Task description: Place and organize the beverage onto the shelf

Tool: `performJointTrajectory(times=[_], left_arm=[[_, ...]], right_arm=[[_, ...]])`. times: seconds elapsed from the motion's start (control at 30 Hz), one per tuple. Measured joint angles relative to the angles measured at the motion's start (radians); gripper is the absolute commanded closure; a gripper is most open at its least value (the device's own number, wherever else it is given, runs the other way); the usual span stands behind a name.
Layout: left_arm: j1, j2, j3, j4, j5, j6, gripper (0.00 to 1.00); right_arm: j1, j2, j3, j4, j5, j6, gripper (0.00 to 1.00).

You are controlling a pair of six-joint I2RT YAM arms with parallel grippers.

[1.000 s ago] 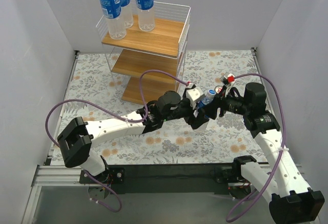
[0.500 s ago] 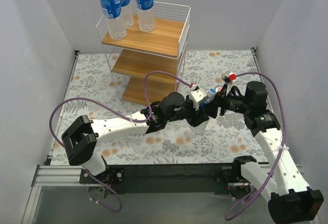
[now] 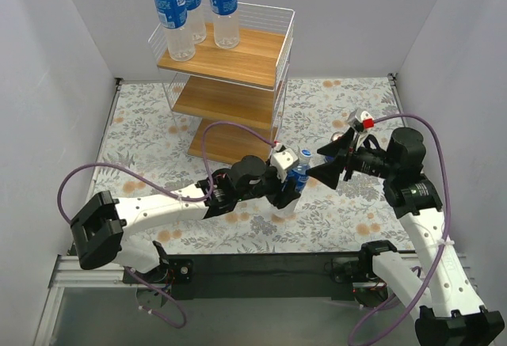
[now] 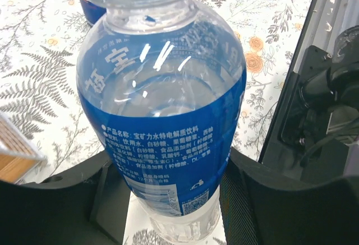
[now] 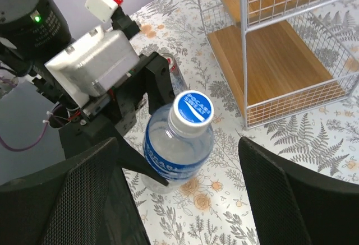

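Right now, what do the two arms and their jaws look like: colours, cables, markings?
The left arm and right arm have white links and black joint housings. A purple cable loops off each. The jaws are black with mesh-textured inner faces. A red-capped white block sits on the right wrist.

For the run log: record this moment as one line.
left end effector: shut on bottle | right end effector: open | shelf top: three bottles upright
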Motion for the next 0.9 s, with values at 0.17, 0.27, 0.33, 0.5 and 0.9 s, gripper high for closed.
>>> performJointTrajectory(times=[0.17,0.27,0.33,0.5,0.9], left_arm=[[0.000,-0.112,-0.011,-0.059,-0.006,0.026,1.00],[0.000,-0.192,-0.010,-0.098,-0.011,0.060,1.00],[0.000,-0.242,0.002,-0.146,-0.016,0.085,1.00],[0.000,-0.316,0.092,-0.270,-0.043,0.136,1.00],[0.001,-0.269,0.612,-0.450,-0.327,0.149,1.00]], right_arm=[[-0.001,-0.036,0.019,-0.003,0.012,-0.032,0.05],[-0.002,-0.046,0.047,-0.011,0.076,-0.051,0.02],[-0.005,-0.050,0.062,-0.016,0.158,-0.065,0.02],[-0.023,-0.046,0.068,-0.035,0.360,-0.090,0.02],[-0.121,0.026,0.068,-0.044,0.483,-0.127,0.02]])
